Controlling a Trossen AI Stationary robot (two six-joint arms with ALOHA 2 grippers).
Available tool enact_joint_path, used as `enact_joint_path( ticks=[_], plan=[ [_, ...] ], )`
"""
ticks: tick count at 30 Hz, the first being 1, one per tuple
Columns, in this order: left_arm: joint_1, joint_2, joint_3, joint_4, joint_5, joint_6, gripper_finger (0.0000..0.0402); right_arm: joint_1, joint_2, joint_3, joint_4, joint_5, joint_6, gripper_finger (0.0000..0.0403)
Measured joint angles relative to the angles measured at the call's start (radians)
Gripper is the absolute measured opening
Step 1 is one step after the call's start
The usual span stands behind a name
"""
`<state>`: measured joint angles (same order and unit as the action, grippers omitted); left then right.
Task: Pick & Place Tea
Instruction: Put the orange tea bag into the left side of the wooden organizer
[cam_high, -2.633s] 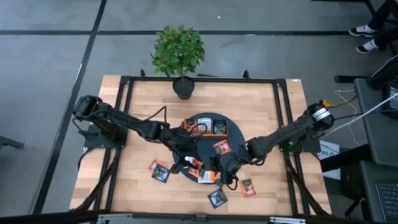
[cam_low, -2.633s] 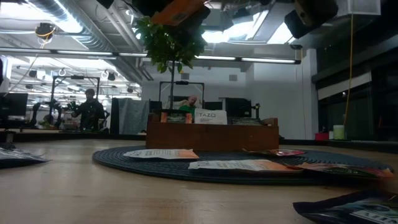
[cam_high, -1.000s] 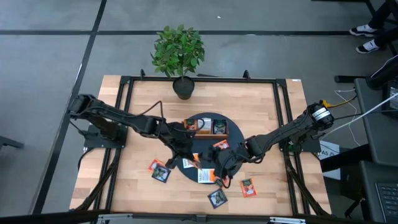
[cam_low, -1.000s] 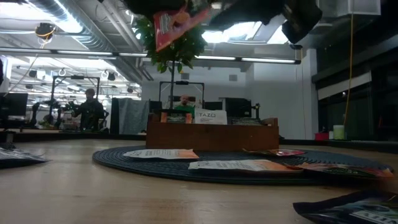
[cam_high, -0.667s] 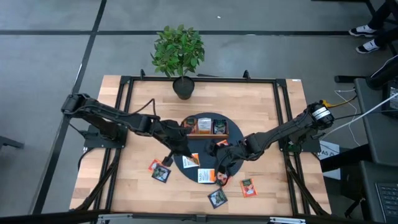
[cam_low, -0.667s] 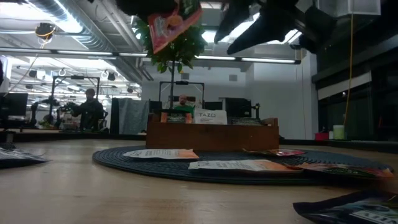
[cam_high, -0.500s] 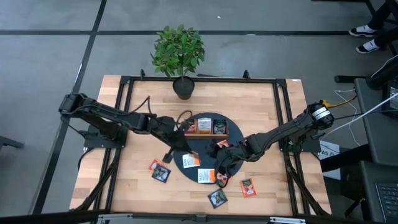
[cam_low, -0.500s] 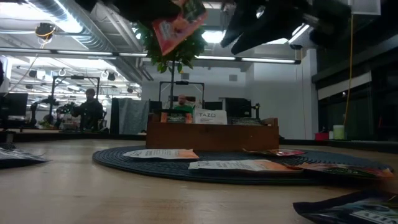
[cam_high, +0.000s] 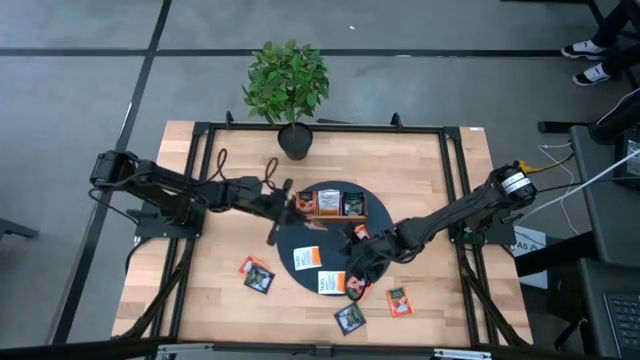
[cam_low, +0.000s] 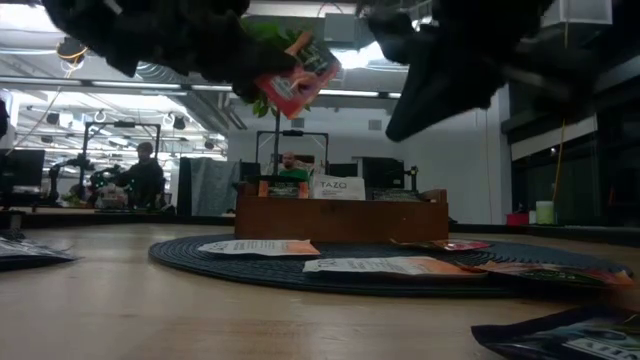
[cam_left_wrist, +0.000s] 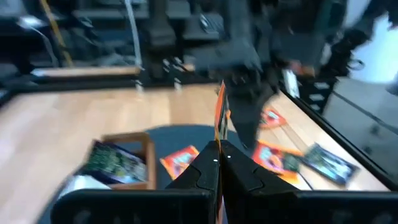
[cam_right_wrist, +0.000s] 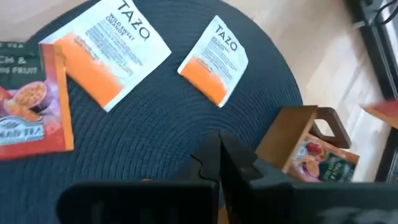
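Overhead, the left gripper sits beside the wooden tray, its fingers pinched tight on an orange tea sachet that is seen only edge-on from its wrist. The right gripper hovers over the dark round mat with fingers closed on nothing. Other sachets lie on the mat and table; the tray's contents are partly hidden.

Pale wood-plank surface with a smooth matt finish, dark woven cloth mat (ribbed, rough-looking), brown wooden tray, tea sachets of smooth printed paper, matt black hands, black metal frame.
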<state>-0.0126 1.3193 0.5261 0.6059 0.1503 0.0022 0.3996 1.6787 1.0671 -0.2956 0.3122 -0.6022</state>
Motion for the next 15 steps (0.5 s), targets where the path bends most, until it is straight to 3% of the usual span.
enact_joint_path(
  ticks=[3,11,15],
  plan=[
    [0.011,0.0,-0.045,0.095,-0.034,-0.009,0.0003,0.0,0.0,-0.044,0.067,0.001,0.018,0.0005],
    [0.013,0.005,-0.168,0.349,-0.182,-0.057,0.0003,0.0,-0.003,-0.102,0.11,0.008,0.251,0.0004],
    [-0.005,0.028,-0.196,0.397,-0.274,-0.069,0.0003,0.0,-0.003,-0.15,0.215,0.008,0.285,0.0003]
  ],
)
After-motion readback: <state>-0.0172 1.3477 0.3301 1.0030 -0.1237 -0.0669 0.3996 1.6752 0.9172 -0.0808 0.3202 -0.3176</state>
